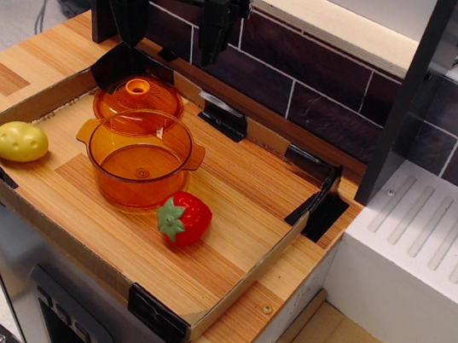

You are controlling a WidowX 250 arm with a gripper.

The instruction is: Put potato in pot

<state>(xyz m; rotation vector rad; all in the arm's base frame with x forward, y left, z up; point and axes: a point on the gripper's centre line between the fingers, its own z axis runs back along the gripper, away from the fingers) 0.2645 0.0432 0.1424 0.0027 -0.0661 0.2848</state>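
The yellow-green potato [20,141] lies at the left end of the shallow wooden tray [236,181], next to its cardboard rim. The translucent orange pot [139,158] stands upright and empty in the middle-left of the tray, to the right of the potato. My black gripper [170,46] hangs high at the back, above and behind the pot. Its two fingers [212,35] stand wide apart with nothing between them, so it is open. It is well apart from the potato.
A domed orange lid [139,98] with a knob sits just behind the pot, touching it. A red toy strawberry [185,218] lies at the pot's front right. A dark tiled wall [327,91] runs along the back. A white ribbed drainer [433,245] stands to the right.
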